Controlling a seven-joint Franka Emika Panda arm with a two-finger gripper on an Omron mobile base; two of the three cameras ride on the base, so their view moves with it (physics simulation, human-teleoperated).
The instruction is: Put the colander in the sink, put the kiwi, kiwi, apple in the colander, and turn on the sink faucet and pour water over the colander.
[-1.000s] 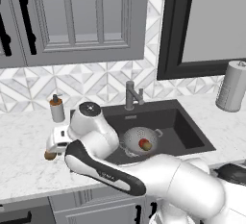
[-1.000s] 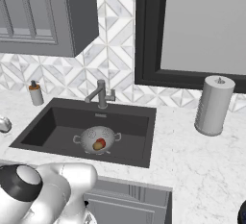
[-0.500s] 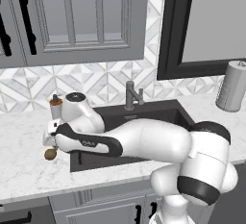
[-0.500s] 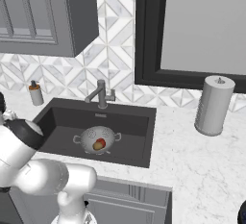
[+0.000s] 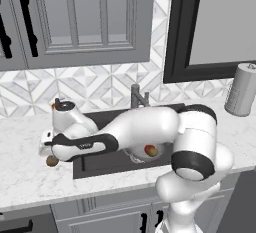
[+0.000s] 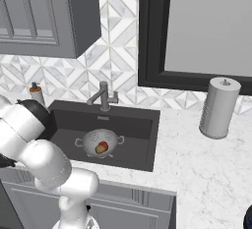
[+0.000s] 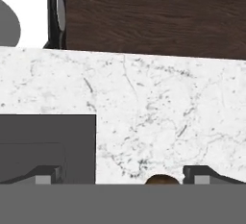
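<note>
My gripper hangs open just above a brown kiwi that lies on the marble counter left of the sink. In the hand view the kiwi peeks up between the two fingertips, nearer the right one, untouched. The silver colander sits in the sink and holds the red apple with a brownish-yellow kiwi beside it. My arm hides part of the colander in the left base view, where the apple still shows. The faucet stands behind the basin; no water runs.
A soap dispenser stands at the back left of the sink. A paper towel roll stands on the counter to the right. My arm spans the sink's front. Grey cabinets hang above the backsplash.
The arm has swung and stretched across the sink, and the hand has settled lower over the kiwi on the counter. The kiwi, colander and apple have stayed put.
</note>
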